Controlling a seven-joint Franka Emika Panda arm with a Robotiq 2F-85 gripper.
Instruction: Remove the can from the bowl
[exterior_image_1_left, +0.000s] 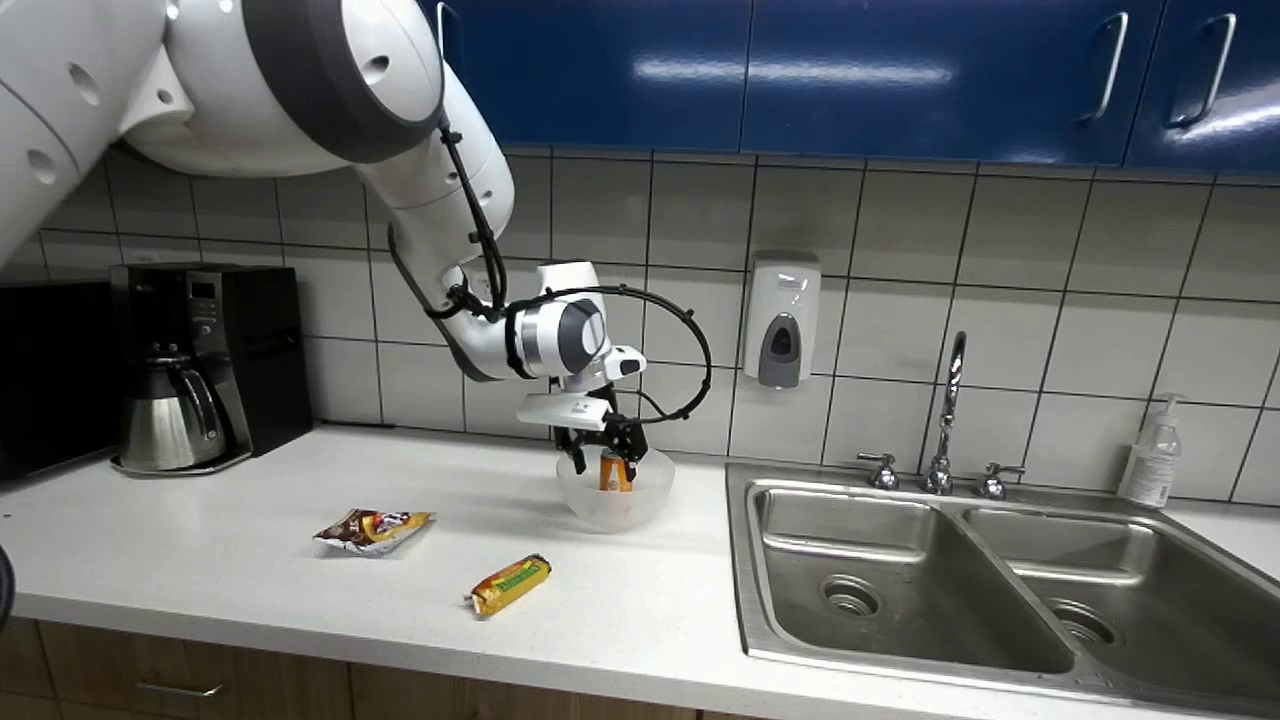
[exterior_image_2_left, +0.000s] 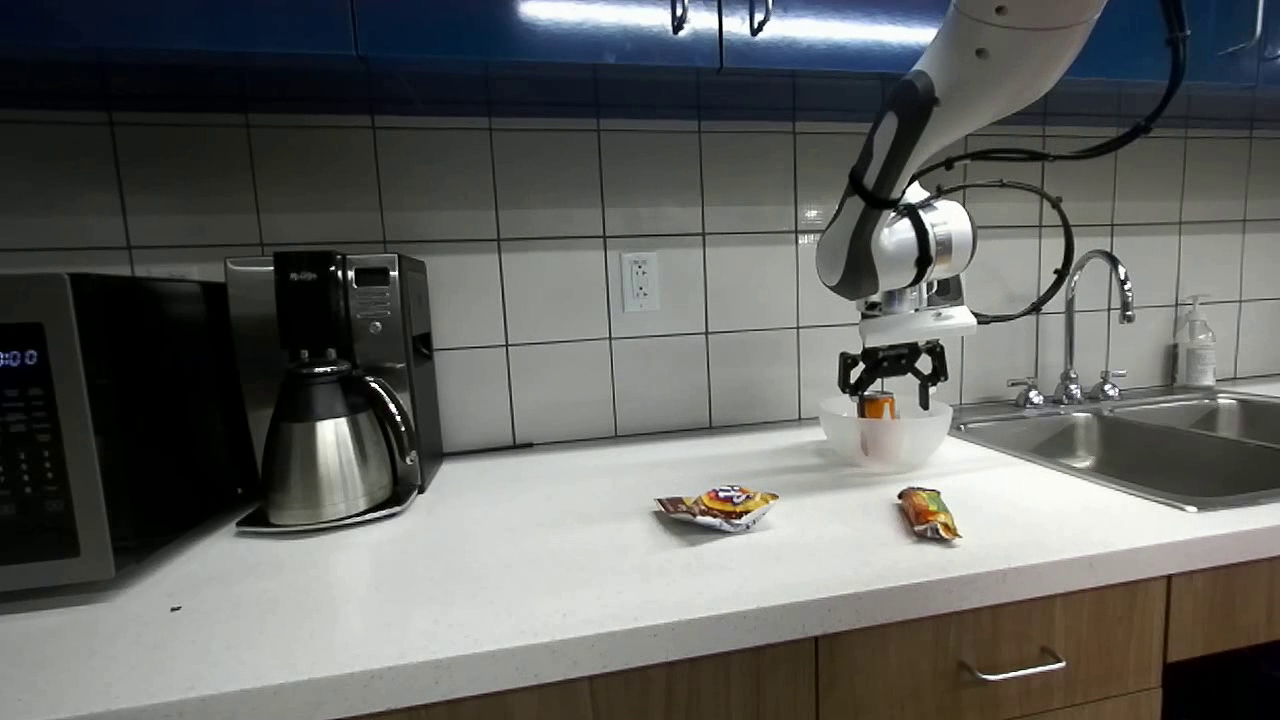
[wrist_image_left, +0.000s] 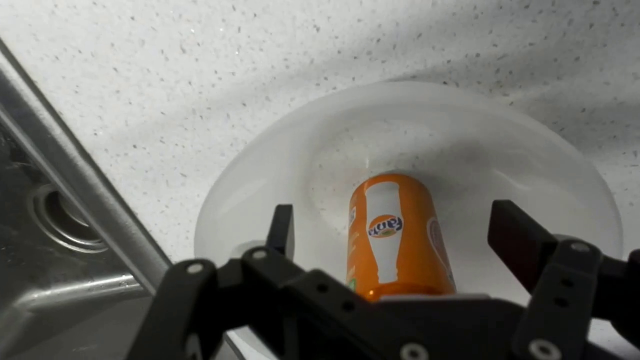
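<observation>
Far left: one boxy black microwave (exterior_image_2_left: 165, 400) with a steel-framed front. Next: one black-and-steel coffee maker (exterior_image_1_left: 265, 370) bearing a brushed-steel jug (exterior_image_1_left: 172, 425). One crumpled foil packet (exterior_image_1_left: 370, 530) in brown, yellow and silver, lying on the speckled white stone-like surface (exterior_image_1_left: 250, 590). One slim, yellow-gold wrapped tube (exterior_image_1_left: 510, 584), lying nearer the surface's front edge. One shallow, round bowl (exterior_image_1_left: 650, 497), white and translucent, standing on the surface. One orange cylindrical Fanta can (exterior_image_1_left: 616, 475), upright inside the bowl. One black two-fingered claw (exterior_image_1_left: 605, 468), pointing down over the bowl: fingers spread apart, one at each side of the can, with a gap between can and each finger in the wrist view. One white-and-grey plastic dispenser (exterior_image_1_left: 785, 315), fixed to the tiled wall (exterior_image_1_left: 900, 330). One double-basin steel sink (exterior_image_1_left: 752, 580), near the bowl, fitted with a curved chrome tap (exterior_image_1_left: 944, 430). Far right: one clear pump bottle (exterior_image_1_left: 1152, 465), white-labelled, upright at the sink's rear edge.
</observation>
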